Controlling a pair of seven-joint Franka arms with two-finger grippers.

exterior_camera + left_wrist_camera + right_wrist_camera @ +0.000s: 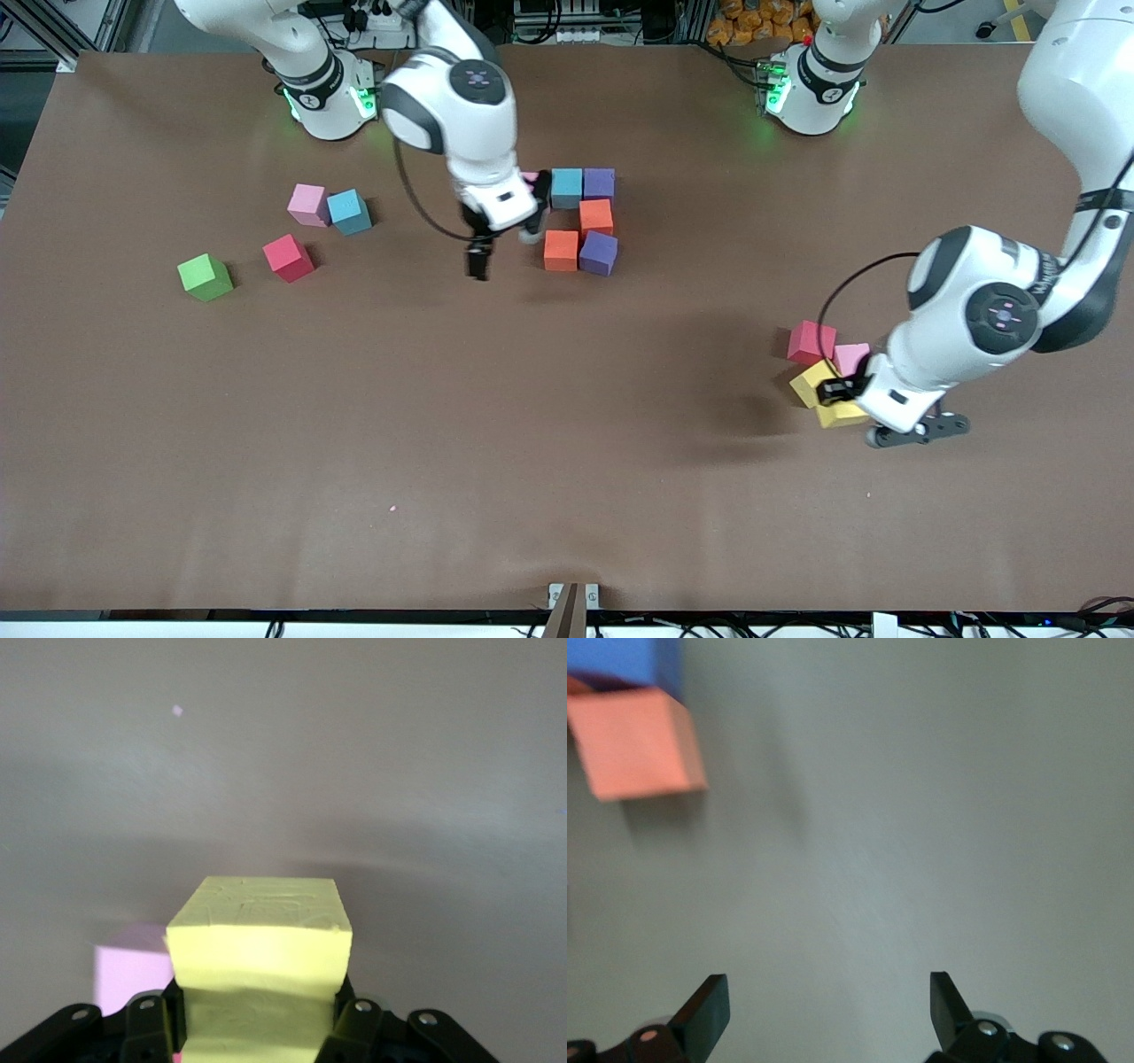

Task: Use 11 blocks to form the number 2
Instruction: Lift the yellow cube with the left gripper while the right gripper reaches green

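- Spare blocks [307, 203] sat toward right arm's end.
- Right gripper [506, 237] hovered, jaws wide, beside the unfinished number 2 [582, 221].
- Left gripper [840, 390] pinched a yellow block [260, 970]; prob. best lifted straight up, clear of neighbours.

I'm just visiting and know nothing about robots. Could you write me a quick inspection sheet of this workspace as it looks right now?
Surface: brown table, one tiny pale speck.
Job's things: partial number 2 mid-table; loose blocks toward the right arm's end; a red, pink and yellow cluster toward the left arm's end.
Clutter: nothing seen.
Grippers: left gripper shut on a yellow block; right gripper open, empty, over bare table beside the number 2.
Cables: black cable looping along each wrist.
Surroundings: wiring and equipment past the arms' bases.
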